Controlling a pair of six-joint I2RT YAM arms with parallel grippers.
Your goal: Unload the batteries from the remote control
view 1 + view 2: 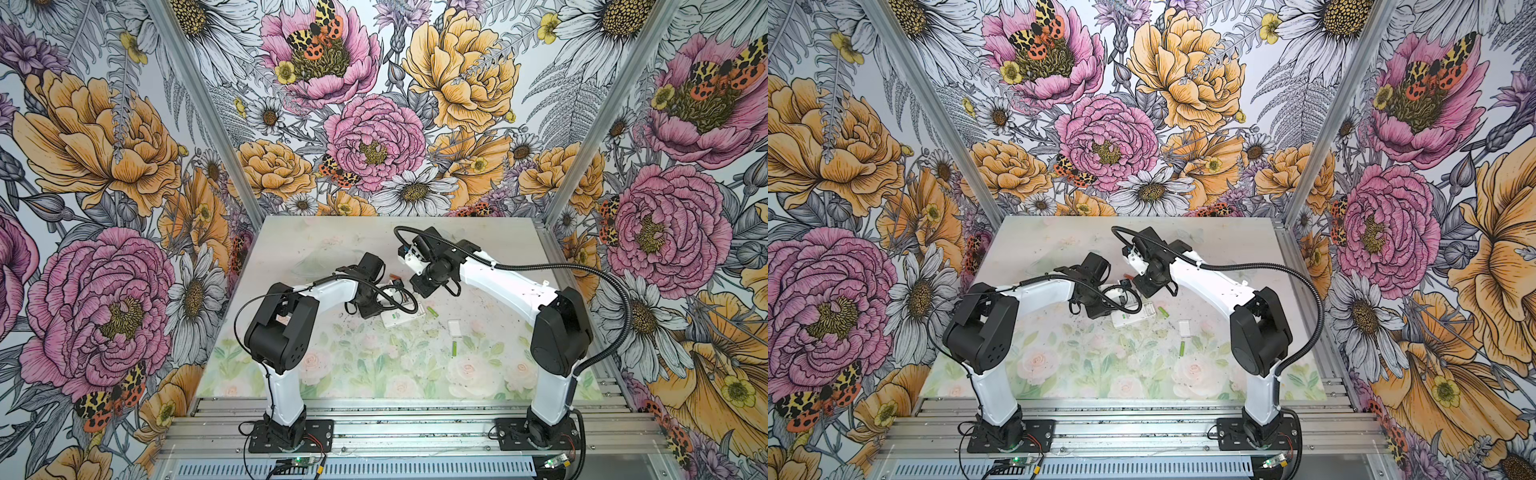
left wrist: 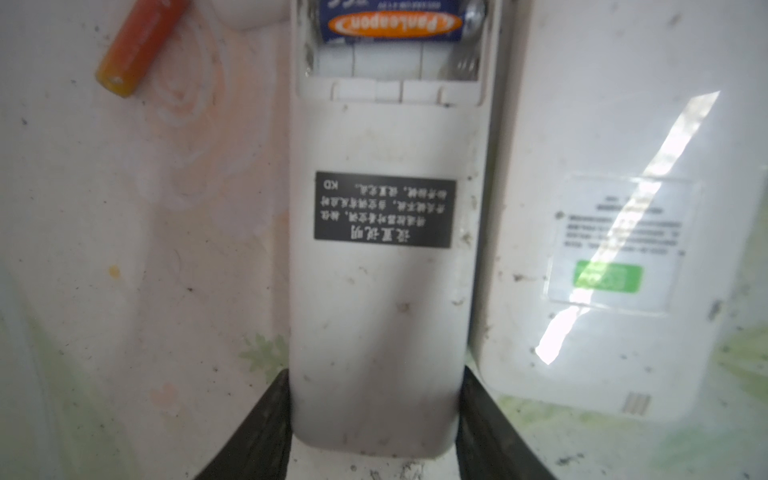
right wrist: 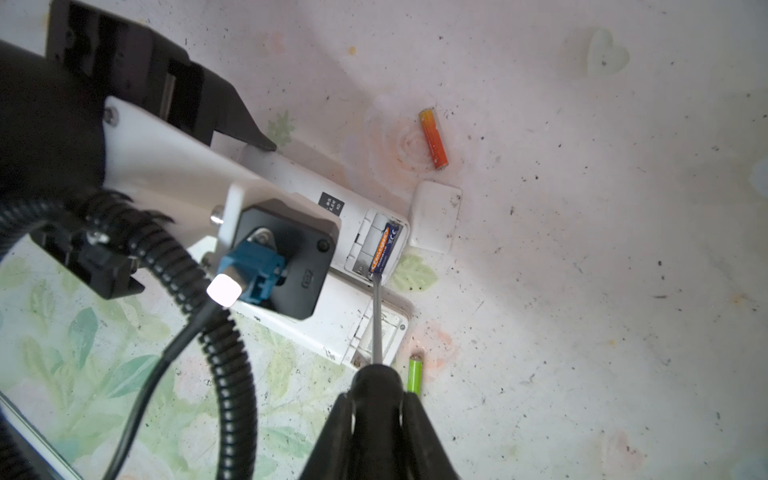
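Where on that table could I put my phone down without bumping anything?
The near strip of the table, from its front edge up to the nearer green battery, is bare. The far left corner by the wall looks free too. The middle is crowded: slim remote, wide remote, battery cover, orange battery, left claw and right claw.

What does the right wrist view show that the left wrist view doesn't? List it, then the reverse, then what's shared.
Only right wrist: the right claw gripping the screwdriver, tip at the end of the blue battery; a green battery; the loose cover. Only left wrist: the green sticker on the second remote. Both: the left claw clamping the remote, the blue battery in its open compartment, the orange battery on the table.
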